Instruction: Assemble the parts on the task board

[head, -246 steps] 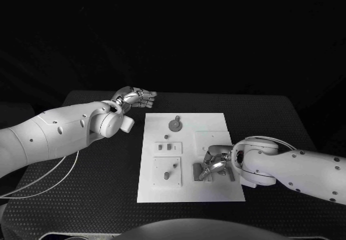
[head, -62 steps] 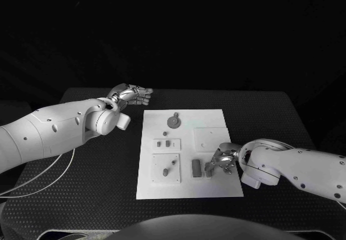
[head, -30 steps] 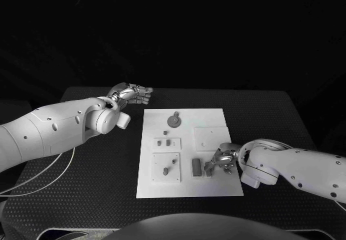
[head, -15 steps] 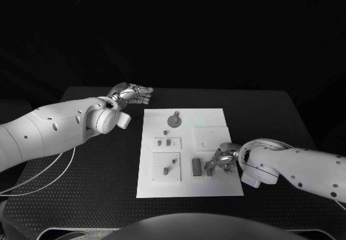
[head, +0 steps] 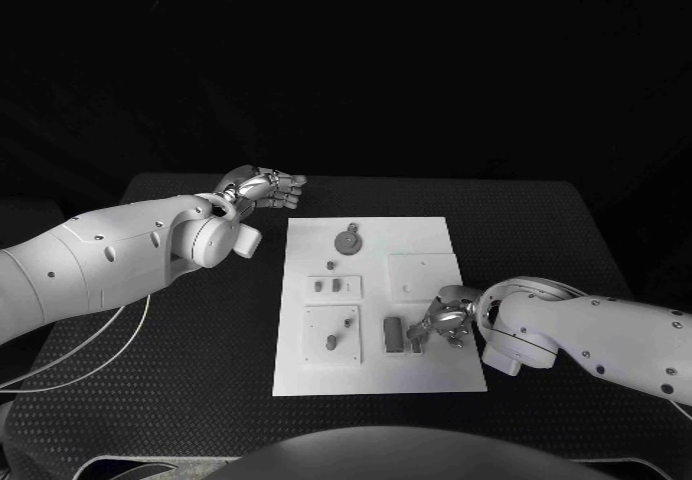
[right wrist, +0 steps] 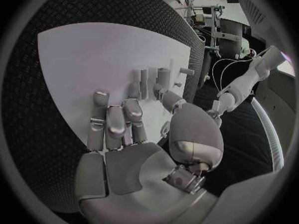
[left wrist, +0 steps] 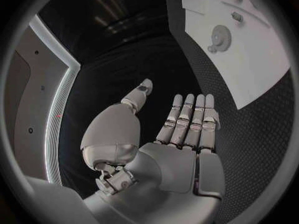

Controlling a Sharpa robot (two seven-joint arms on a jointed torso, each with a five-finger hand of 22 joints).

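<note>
Head view: right hand [head: 437, 325] hovers over the task board [head: 378, 385] at mid-bench, its fingers [right wrist: 107, 122] curled beside an upright part [head: 392, 335], seemingly empty, suggesting a seating step needing a fresh pinch; left hand [head: 264, 188], fingers straight, idles.

Two smooth white arms with small dark screws, silver hands, segmented metallic fingers [left wrist: 187, 119], thin white cables.
</note>
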